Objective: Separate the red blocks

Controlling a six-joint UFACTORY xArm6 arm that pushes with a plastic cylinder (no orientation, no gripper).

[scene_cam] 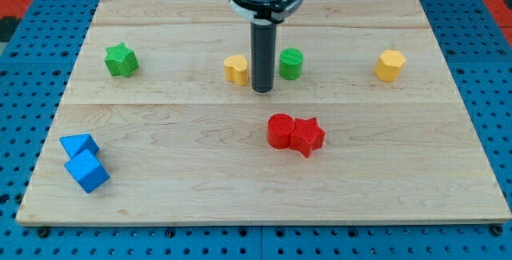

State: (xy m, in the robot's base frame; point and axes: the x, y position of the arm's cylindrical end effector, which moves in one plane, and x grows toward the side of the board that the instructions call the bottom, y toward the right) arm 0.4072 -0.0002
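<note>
Camera view: my tip [262, 90], no gripper, stands above 2 touching red blocks [294, 133], between yellow block [236, 69] and green cylinder [290, 64].

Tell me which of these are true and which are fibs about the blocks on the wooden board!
1. The two red blocks are touching. True: the red cylinder and the red star sit pressed together.
2. My tip is pushing the blue blocks. False: it stands between a yellow block and the green cylinder, above the reds in the view.
3. There are two yellow blocks. True: the other yellow block is at the view's right.
4. The green star is next to the reds. False: it sits far off at the view's left.
</note>
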